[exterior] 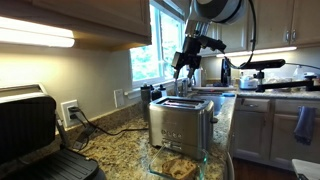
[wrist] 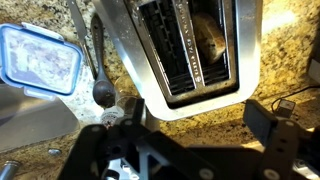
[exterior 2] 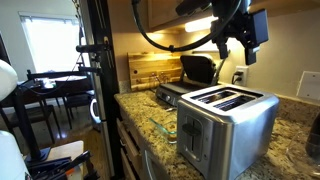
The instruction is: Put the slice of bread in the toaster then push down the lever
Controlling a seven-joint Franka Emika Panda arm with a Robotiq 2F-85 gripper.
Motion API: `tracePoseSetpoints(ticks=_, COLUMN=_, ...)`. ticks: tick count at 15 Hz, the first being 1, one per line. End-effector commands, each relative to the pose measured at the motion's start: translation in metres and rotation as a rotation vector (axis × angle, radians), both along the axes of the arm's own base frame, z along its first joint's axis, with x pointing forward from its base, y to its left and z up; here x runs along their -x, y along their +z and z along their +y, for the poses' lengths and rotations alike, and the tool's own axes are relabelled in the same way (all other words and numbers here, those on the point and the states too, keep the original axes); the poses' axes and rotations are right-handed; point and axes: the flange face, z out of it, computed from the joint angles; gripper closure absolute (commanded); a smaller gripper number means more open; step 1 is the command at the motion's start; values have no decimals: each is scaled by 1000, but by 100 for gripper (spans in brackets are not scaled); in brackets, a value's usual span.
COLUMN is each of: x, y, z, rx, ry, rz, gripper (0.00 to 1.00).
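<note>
Wrist view showed the end effector (wrist: 188, 125) spread wide and holding nothing, its dark fingers (wrist: 265, 120) well apart above the toaster (wrist: 135, 55). The slice of bread (wrist: 210, 35) sat down inside one of the toaster's long top slots, its brown face partly hidden by the slot's edge. A blue-rimmed container (wrist: 40, 60) lay beside the toaster on the granite tabletop (wrist: 290, 40). In both exterior views the end effector hung over the toaster's top, clear of it. In an exterior view, a black-and-silver grill press (exterior: 25, 130) stood on the tabletop, well apart from the toaster.
</note>
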Motion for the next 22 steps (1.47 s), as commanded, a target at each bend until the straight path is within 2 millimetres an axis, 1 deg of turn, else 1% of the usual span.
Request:
tracePoseSetpoints(ticks=1, x=25, y=7, z=-1, rx=11, ry=16, rz=-1, gripper=0)
tracePoseSetpoints(ticks=9, x=44, y=7, z=1, rx=23, ry=28, rz=21, gripper=0)
tracePoseSetpoints(ticks=10, x=50, y=8, z=3, rx=27, ry=32, rz=25, gripper=0)
tracePoseSetpoints(ticks=16, x=66, y=8, z=5, rx=37, ry=43, rz=53, gripper=0)
tracePoseSetpoints(ticks=22, x=87, y=5, z=17, rx=49, ry=58, rz=92, gripper=0)
